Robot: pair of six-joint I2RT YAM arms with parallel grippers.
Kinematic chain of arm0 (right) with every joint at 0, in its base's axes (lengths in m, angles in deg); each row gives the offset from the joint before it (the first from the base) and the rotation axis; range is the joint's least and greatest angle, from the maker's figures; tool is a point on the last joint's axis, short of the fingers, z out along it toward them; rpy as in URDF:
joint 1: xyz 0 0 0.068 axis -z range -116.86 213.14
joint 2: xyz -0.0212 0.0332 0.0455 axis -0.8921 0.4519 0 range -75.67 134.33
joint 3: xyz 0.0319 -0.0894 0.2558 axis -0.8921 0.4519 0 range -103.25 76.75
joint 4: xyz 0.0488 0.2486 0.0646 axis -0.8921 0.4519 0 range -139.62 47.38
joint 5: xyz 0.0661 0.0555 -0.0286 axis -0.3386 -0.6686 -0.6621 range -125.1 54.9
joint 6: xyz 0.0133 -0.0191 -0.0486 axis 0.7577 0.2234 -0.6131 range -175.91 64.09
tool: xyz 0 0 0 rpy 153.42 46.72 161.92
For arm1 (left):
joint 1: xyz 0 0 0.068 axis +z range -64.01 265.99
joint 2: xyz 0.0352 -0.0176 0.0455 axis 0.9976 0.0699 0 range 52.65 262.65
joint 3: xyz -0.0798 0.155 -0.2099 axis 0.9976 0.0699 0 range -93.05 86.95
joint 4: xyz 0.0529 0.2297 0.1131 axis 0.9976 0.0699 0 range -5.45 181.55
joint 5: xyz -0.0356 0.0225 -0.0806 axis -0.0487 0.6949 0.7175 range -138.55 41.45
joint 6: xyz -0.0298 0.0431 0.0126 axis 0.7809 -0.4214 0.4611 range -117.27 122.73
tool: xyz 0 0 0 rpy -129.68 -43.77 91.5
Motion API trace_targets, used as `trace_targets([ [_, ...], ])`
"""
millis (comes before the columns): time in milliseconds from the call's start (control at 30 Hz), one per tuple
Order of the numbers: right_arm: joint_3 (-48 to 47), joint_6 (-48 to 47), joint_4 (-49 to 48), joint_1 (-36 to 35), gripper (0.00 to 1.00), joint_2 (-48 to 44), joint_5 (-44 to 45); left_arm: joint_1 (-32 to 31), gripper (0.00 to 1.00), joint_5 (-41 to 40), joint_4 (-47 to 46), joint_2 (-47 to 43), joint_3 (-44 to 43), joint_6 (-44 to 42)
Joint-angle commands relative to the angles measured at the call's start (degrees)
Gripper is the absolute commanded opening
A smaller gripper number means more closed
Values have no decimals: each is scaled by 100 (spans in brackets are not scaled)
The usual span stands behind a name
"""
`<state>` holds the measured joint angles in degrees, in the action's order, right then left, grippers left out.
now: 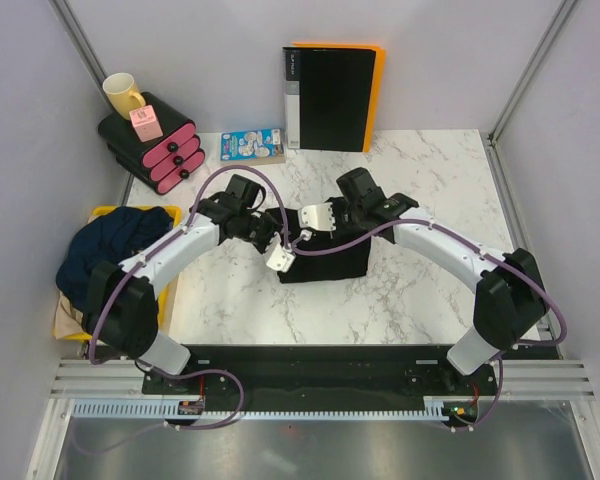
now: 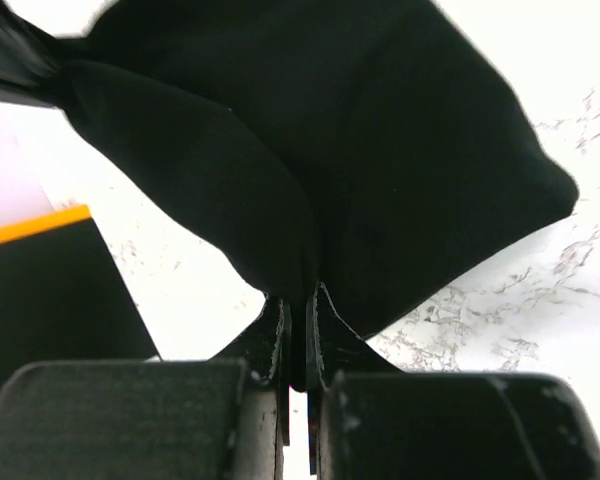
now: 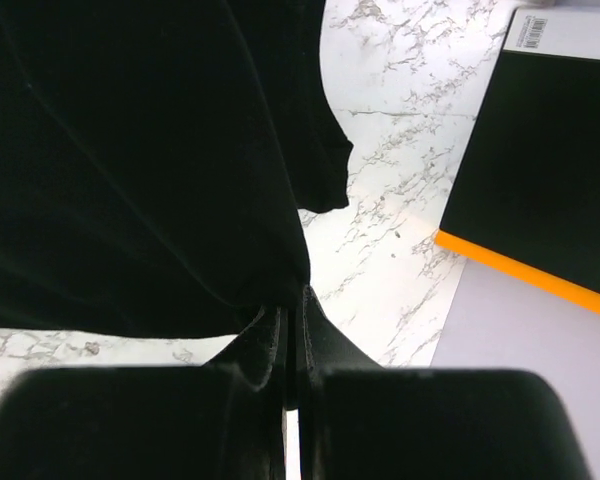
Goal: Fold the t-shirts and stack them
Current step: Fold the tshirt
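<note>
Now the left gripper [image 2: 298, 300] and right gripper [image 3: 292, 300] each pinch the black t-shirt [image 1: 340, 262] tight, mid surface [image 1: 420, 290]. A binder [image 1: 330, 95] stands behind, well apart. A navy t-shirt [image 1: 115, 245] fills the yellow bin [image 1: 105, 212].

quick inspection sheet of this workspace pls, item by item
surface: white marble table, bare around the black shirt
job's things: black t-shirt held up at centre; navy t-shirt over tan cloth in yellow bin, left
clutter: binder against back wall; mug and pink block on black-pink stack; blue booklet
grippers: left gripper and right gripper both shut on the black t-shirt, jaws pinching cloth
cables: purple cables along both arms
surroundings: grey walls, metal posts
</note>
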<state>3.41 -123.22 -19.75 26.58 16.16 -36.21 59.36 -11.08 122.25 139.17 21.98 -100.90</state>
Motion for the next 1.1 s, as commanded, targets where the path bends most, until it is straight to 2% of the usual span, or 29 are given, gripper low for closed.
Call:
trace_targets([
  [0,-32,42,-788,43,0,54,250,97,2,-381,-971,294,177,405],
  [100,144,42,-1218,52,0,98,435,132,2,-486,-1299,479,178,546],
  [333,258,200,-1510,114,0,379,436,185,2,-592,-1844,1050,-77,757],
  [667,312,455,-2221,201,2,871,664,264,2,-689,-2160,1218,-121,792],
  [1067,-31,886,-2372,351,5,1355,717,440,2,-733,-2793,1569,-60,1144],
])
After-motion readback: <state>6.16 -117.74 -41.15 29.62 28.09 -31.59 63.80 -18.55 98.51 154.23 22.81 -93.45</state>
